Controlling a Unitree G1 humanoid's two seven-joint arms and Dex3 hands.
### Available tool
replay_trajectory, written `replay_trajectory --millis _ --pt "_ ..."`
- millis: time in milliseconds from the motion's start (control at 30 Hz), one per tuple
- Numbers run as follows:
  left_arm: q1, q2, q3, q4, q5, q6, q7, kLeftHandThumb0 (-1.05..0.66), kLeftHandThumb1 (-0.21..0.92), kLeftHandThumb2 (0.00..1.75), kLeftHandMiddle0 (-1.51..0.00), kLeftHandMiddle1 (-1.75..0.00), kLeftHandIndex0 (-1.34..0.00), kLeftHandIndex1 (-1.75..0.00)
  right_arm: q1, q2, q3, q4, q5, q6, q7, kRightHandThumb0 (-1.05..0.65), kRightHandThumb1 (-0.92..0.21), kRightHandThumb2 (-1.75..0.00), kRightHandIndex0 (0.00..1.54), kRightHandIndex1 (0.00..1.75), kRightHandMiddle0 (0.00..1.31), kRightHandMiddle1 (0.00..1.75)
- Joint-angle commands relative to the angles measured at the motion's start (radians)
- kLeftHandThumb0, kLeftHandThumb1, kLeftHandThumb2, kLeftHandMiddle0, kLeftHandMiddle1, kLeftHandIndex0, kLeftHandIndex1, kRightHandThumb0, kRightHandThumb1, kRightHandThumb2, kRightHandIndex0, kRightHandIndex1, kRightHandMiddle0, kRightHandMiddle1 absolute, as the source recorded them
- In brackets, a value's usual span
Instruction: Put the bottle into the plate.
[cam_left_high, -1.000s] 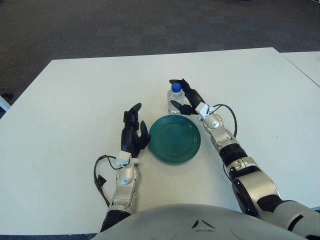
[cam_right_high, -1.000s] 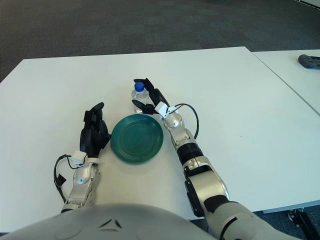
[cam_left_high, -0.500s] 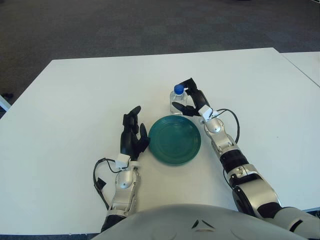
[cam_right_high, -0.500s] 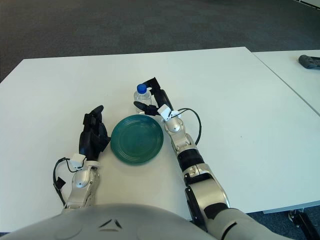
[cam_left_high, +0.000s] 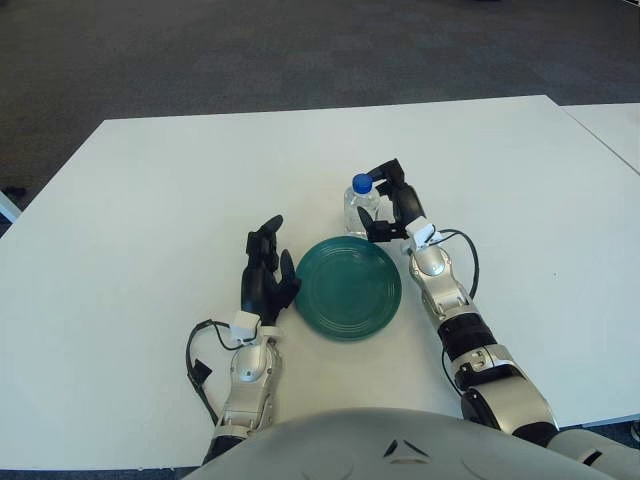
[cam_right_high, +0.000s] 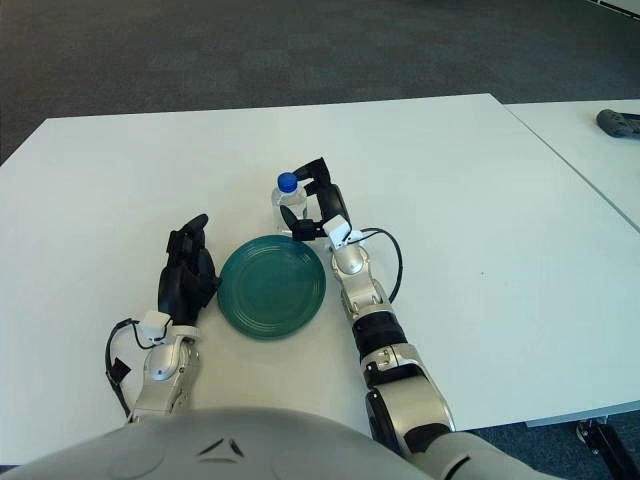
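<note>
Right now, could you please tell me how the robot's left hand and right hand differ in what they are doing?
The right hand is closed around the bottle beyond the green plate; the left hand holds nothing and shows beside the plate's left edge. The right hand's fingers curl around the bottle; the left hand's fingers are relaxed, pointing away from the robot. Both are black hands above the white table.

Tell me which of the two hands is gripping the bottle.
The right hand: its fingers wrap the blue-capped water bottle just behind the green plate. The left hand shows beside the plate's left edge, holding nothing.
</note>
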Motion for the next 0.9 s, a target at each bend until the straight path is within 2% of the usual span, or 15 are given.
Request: replay_trajectory --millis 0,867 --pt "0.028 -0.07 -0.008 0.013 -0.012 0.009 0.009 -0.83 0.92 0.73 -0.59 -0.02 -0.15 -0.93 0.009 0.01 -0.012 -0.02 0.015 -0.001 -0.012 -0.49 -0.26 -1.37 1.15 1.75 0.65 1.75" --pt "0.028 -0.069 -0.011 0.01 -0.012 0.022 0.016 -0.83 0.92 0.74 -0.59 -0.01 -0.14 -0.93 0.04 0.005 -0.014 -0.061 0.019 0.003 0.004 -0.5 -0.23 -1.41 1.19 1.75 0.67 1.75"
